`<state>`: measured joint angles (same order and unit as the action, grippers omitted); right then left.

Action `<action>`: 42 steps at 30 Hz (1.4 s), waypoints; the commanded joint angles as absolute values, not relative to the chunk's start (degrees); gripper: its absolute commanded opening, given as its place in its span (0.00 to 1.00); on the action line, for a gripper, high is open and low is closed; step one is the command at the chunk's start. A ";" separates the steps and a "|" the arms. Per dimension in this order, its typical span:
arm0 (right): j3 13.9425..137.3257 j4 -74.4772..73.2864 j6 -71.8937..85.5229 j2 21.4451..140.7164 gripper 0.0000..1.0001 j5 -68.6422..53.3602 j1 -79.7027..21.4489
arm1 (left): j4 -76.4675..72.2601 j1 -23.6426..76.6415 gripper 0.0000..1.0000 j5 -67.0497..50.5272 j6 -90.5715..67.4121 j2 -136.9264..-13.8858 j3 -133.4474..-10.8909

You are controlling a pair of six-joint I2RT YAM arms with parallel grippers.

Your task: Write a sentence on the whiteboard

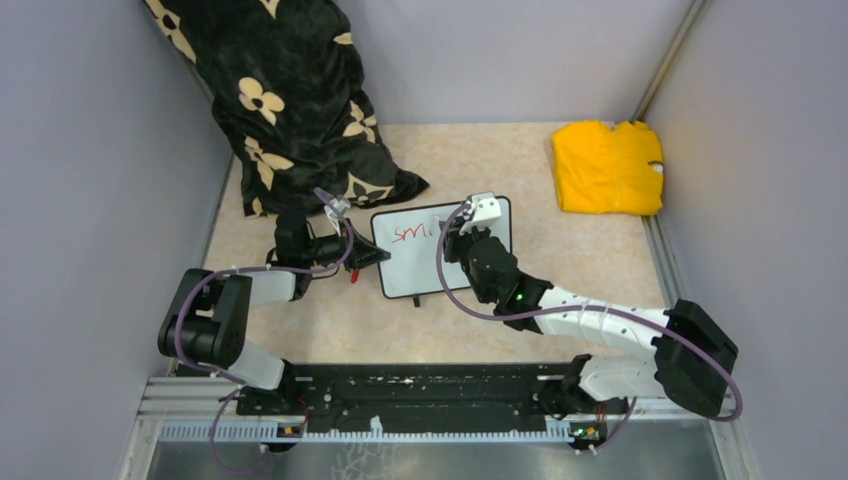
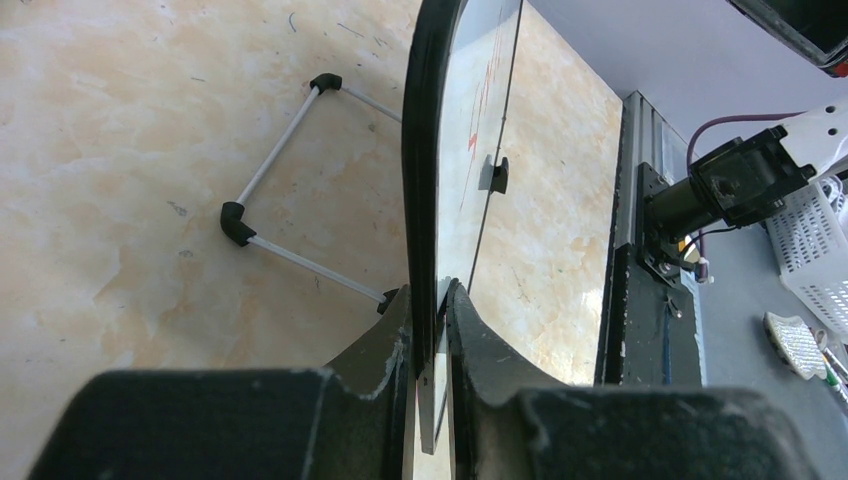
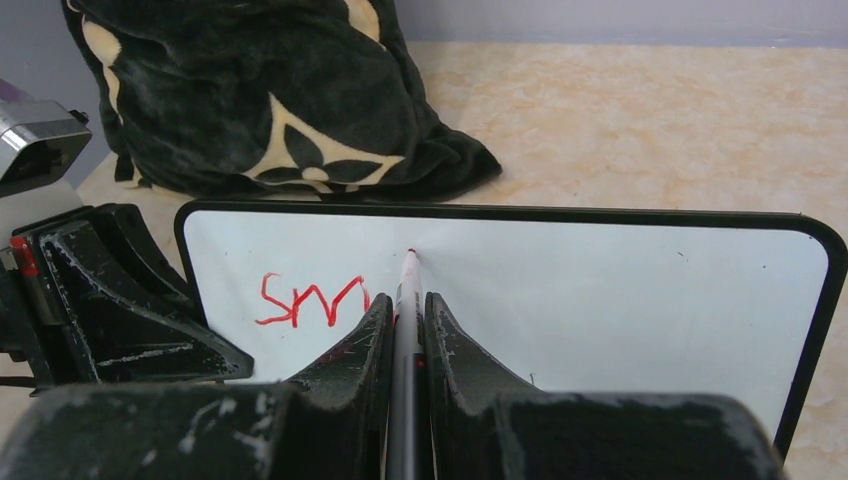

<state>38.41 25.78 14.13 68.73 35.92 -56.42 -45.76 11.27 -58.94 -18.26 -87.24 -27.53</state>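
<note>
One whiteboard (image 1: 408, 270), rounded black frame, centre of bench (image 1: 340, 325); red scrawl (image 3: 305, 300) "sm" on face. Left hand (image 2: 432, 300) clamped on its left edge. Right hand (image 3: 405, 305) closed around one marker (image 3: 407, 285), tip touching board. One yellow cloth (image 1: 605, 165), far right corner

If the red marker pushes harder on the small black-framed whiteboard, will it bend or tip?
The black-framed whiteboard looks flat, so probably stiff. It seems thin; without the left fingers clamping its edge, it would likely tip.

Left gripper (image 2: 428, 296) clamped on whiteboard (image 2: 460, 200) edge, red writing (image 2: 473, 145) on face, wire stand (image 2: 276, 150) behind
</note>
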 commanded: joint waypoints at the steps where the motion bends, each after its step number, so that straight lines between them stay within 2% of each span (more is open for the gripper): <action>1: 41.24 27.35 14.57 69.32 0.00 35.98 -55.73 | -42.99 12.04 0.00 -57.48 -15.03 -88.34 -28.08; 42: 33.00 21.54 18.53 64.44 0.00 33.02 -55.70 | -42.62 12.30 0.00 -57.51 -14.77 -88.34 -28.17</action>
